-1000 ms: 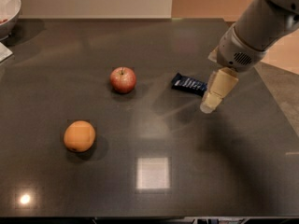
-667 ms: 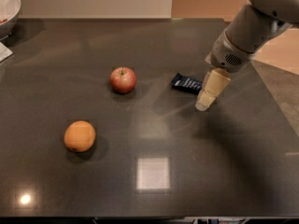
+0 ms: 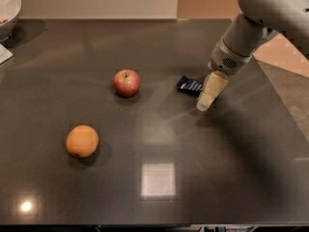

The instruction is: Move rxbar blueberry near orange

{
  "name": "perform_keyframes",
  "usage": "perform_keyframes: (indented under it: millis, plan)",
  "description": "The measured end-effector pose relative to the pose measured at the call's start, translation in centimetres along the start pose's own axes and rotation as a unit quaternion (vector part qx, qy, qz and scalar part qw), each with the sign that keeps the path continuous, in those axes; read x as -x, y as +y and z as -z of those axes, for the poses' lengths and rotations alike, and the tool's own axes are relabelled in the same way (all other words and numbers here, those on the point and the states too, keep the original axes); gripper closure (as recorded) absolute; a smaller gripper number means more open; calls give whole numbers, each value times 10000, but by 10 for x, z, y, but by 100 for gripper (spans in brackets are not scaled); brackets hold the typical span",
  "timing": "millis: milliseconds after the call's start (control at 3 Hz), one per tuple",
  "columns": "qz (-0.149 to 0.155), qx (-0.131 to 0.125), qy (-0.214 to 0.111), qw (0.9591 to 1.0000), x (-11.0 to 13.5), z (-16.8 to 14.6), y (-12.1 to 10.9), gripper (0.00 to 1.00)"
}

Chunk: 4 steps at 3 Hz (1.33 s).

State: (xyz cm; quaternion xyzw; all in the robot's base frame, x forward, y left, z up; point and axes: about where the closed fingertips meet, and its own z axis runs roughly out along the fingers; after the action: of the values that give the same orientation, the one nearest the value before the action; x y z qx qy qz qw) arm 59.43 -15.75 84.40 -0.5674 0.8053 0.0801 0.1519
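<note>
The rxbar blueberry [image 3: 189,85], a small flat bar in a dark navy wrapper, lies on the dark table right of centre, partly hidden by my gripper. The orange [image 3: 82,141] sits at the front left of the table, far from the bar. My gripper [image 3: 209,93] hangs from the arm that enters at the top right; its cream tips point down just right of the bar and over its right end.
A red-and-yellow apple [image 3: 127,82] with a stem stands between the bar and the orange, left of the bar. A white bowl [image 3: 7,9] sits at the back left corner. The table's right edge [image 3: 280,98] runs diagonally behind the arm.
My gripper has shifted a little to the left, closer over the bar's right end. The bar, apple and orange have not moved.
</note>
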Motion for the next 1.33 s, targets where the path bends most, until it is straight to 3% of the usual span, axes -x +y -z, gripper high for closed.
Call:
perform_keyframes:
  millis: [333, 667, 1333]
  plan:
    - [-66, 96, 32, 9999, 1, -15, -9, 0]
    - [-94, 165, 67, 9998, 0, -24, -16, 18]
    - [-83, 232, -4, 9997, 5, -20, -20, 65]
